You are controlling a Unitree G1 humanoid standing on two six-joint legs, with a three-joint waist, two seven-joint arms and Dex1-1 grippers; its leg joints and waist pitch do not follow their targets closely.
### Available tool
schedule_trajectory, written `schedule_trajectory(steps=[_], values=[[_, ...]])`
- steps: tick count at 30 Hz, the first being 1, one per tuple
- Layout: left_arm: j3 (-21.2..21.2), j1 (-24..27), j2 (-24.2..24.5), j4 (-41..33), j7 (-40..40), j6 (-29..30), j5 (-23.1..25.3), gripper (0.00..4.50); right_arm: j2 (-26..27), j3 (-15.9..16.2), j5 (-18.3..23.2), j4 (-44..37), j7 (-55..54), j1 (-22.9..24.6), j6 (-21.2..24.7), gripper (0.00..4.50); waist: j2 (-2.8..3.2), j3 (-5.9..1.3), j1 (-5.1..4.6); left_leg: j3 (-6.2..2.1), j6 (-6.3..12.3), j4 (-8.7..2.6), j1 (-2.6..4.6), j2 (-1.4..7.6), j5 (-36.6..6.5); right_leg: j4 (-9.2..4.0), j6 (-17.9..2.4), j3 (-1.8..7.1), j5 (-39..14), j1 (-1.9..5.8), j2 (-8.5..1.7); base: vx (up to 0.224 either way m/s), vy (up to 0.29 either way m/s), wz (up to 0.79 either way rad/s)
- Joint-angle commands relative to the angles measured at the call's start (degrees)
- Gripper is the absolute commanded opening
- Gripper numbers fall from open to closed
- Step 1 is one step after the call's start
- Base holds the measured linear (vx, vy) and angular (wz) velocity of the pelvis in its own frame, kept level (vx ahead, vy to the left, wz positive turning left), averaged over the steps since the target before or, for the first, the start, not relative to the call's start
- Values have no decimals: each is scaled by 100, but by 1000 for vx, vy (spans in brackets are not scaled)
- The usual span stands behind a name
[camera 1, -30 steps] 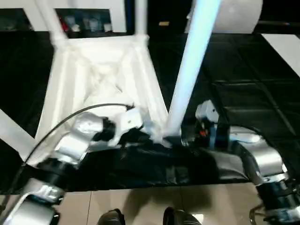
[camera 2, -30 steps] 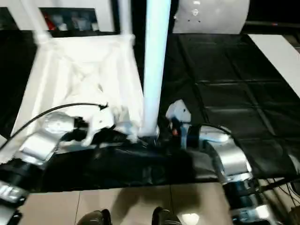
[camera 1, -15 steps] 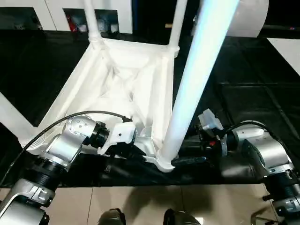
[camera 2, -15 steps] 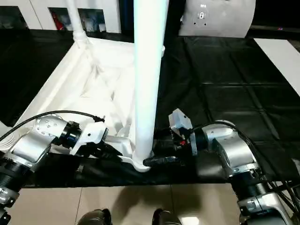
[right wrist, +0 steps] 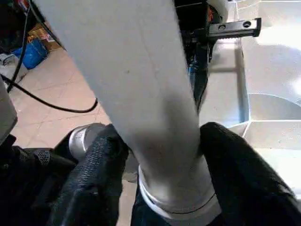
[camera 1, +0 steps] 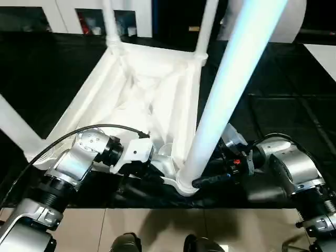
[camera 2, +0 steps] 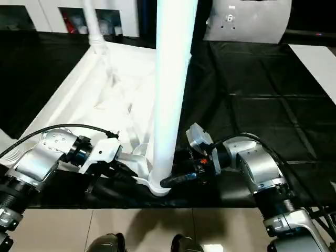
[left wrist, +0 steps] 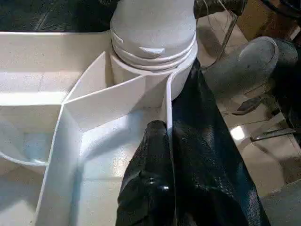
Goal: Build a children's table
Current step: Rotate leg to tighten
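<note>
The children's table lies upside down on the black mat, its ribbed top (camera 1: 142,89) facing up. Three legs stand in their sockets: two far ones (camera 1: 111,23) (camera 1: 206,26) and one at the left (camera 1: 13,123). A fourth leg (camera 1: 226,105) rises from the near right corner socket (left wrist: 153,52). My left gripper (left wrist: 167,136) is shut on the thin rim wall of the top beside that socket. My right gripper (right wrist: 164,179) has one black finger (right wrist: 94,179) on each side of the leg's base, pressing against it.
The black mat (camera 1: 283,105) spreads to the right. A white cabinet (camera 1: 68,10) and a grey-white panel (camera 2: 247,21) stand at the back. A white sheet (camera 1: 323,52) lies at the far right. Tiled floor (camera 1: 157,226) and my feet (camera 1: 126,244) are below the mat's near edge.
My right gripper's fingers have closed in on the base of the near leg. The left gripper has kept its grip on the rim. The camera has tilted.
</note>
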Motion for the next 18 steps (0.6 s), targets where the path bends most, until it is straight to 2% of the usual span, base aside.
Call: schedule_trajectory(steps=[1, 5, 6, 9, 11, 12, 13, 14, 15, 17, 18], values=[[-278, 14, -40, 89, -185, -16, 96, 0, -52, 113, 130, -79, 225, -32, 133, 223, -33, -390, -43, -33, 638, -325, 90, 356, -539, -271, -1535, 266, -854, 302, -474, 0, 0, 0], [-197, 32, -85, 42, -120, 170, 3, 0, -16, 69, 274, -277, 83, 39, 495, 208, -35, -392, -41, -34, 584, -324, 86, 351, -558, -278, -1485, 272, -961, 306, -476, 0, 0, 0], [-111, 35, -144, -26, -22, 392, -97, 0, 36, 34, 334, -433, -140, 104, 760, 206, -37, -386, -44, -33, 577, -328, 84, 350, -564, -276, -1476, 271, -975, 304, -469, 0, 0, 0], [-29, 10, -251, -110, 281, 749, -105, 0, 256, -87, 309, -630, -788, 236, 1025, 204, -34, -378, -49, -36, 531, -333, 71, 345, -588, -290, -1426, 280, -1073, 305, -478, 0, 0, 0], [28, -27, -370, -121, 583, 1001, -65, 0, 479, -164, 133, -663, -1373, 307, 1013, 204, -50, -351, -65, -45, 379, -353, 70, 324, -827, -355, -1273, 284, -1619, 289, -487, 0, 0, 0], [76, -45, -453, -131, 741, 1131, -74, 0, 598, -185, -14, -651, -1705, 328, 984, 204, -34, -353, -75, -53, 321, -353, 76, 319, -895, -372, -1218, 290, -1810, 283, -504, 0, 0, 0], [148, -77, -590, -156, 1005, 1354, -77, 0, 791, -238, -226, -613, -2236, 337, 1026, 204, -55, -320, -121, -89, 153, -395, 58, 299, -1064, -426, -999, 278, -2432, 280, -502, 0, 0, 0], [184, -100, -677, -173, 1172, 1475, -66, 0, 924, -290, -324, -583, -2564, 331, 1084, 204, -55, -323, -151, -93, 106, -406, 65, 296, -1133, -441, -941, 276, -2601, 277, -494, 0, 0, 0], [224, -127, -790, -202, 1392, 1631, -35, 0, 1098, -373, -401, -566, -2964, 317, 1224, 203, -45, -304, -206, -128, 44, -421, 49, 282, -1282, -481, -791, 259, -2992, 278, -506, -55, -1, -6], [312, -210, -1041, -208, 1868, 1915, 46, 0, 1453, -511, -600, -526, -3800, 282, 1444, 202, -64, -300, -310, -145, -38, -436, 27, 269, -1352, -516, -652, 249, -3230, 268, -493, 0, 0, 0], [328, -226, -1087, -210, 1954, 1968, 60, 0, 1514, -532, -634, -524, -3954, 276, 1485, 200, -42, -315, -330, -161, -60, -432, 24, 262, -1372, -506, -619, 241, -3270, 281, -501, 0, 0, 0]])
